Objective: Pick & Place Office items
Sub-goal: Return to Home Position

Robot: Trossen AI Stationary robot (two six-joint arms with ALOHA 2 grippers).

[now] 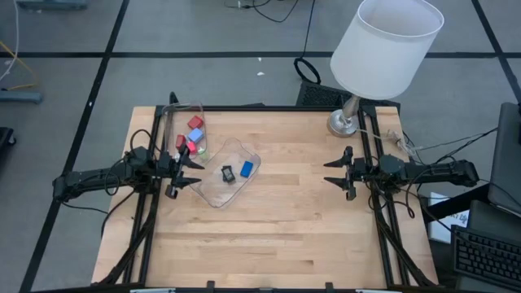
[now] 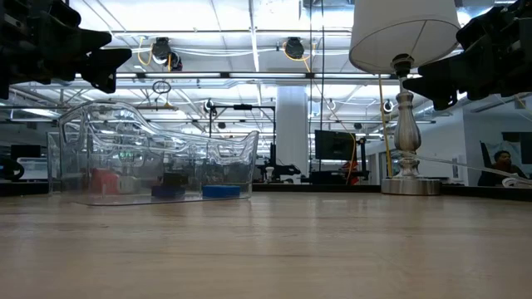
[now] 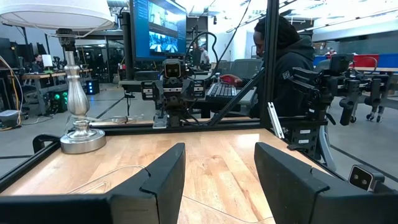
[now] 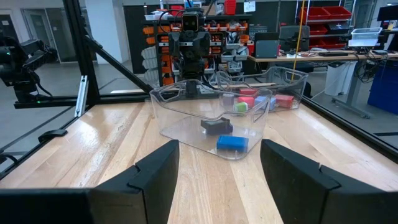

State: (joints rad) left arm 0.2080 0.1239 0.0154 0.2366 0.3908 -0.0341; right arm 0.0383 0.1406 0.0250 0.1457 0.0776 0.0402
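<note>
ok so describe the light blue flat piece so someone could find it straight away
On the wooden table, go to the side away from the white-shaded lamp. The clear bin lying at an angle nearer the table's middle holds two pieces. The light blue rectangle is the flat, bright one; its neighbour, the black piece, is dark.

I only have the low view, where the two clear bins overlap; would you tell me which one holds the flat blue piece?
Observer: The flat blue piece lies in the clear bin nearer the middle of the table, beside a black piece.
Operator: And the cubes?
Observer: The red cubes sit in the other bin, at the far left corner.
Operator: Is either arm holding anything?
Observer: No; the left gripper and right gripper are both open.
</note>
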